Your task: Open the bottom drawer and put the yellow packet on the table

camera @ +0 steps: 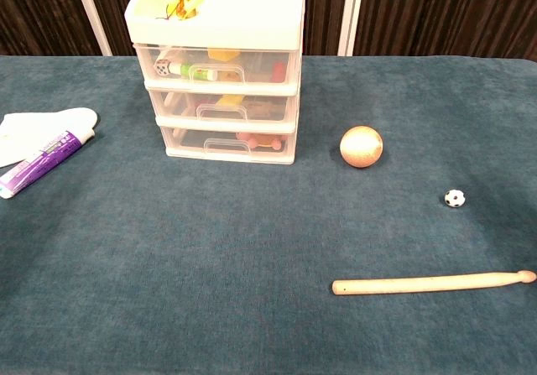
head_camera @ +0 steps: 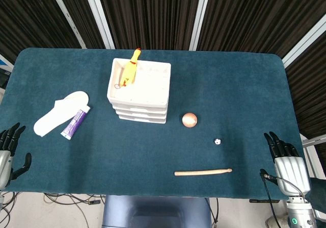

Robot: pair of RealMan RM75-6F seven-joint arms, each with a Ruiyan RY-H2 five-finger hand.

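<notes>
The drawer unit [camera: 216, 73] stands toward the far left of the table [head_camera: 229, 80], its fronts facing the robot, so the handles can be reached straight on. All its drawers are pushed in; the bottom drawer [camera: 225, 143] is closed, so the first step looks not yet begun. Through its clear front some reddish and pale things show, but the yellow packet cannot be made out there for certain; yellow shapes show more plainly in the drawers above. A yellow rubber chicken [head_camera: 131, 71] lies on top of the unit.

Both hands wait at the near edge of the table, well apart from the unit, likely a rest pose. The left hand [head_camera: 9, 149] sits far to the unit's left, the right hand [head_camera: 284, 159] far to its right; each has its fingers spread and holds nothing.

To the left of the unit lie a white insole [head_camera: 57, 113] and, touching it, a purple tube [head_camera: 75, 124]. To the unit's right is an orange ball [camera: 361, 146], further right a tiny football [camera: 454, 197], and nearer the robot a wooden drumstick [camera: 432, 283].

The table is covered in dark teal cloth with a soft nap, which should keep the unit from sliding much when a drawer is pulled. Behind hangs dark ribbed panelling with pale upright posts
</notes>
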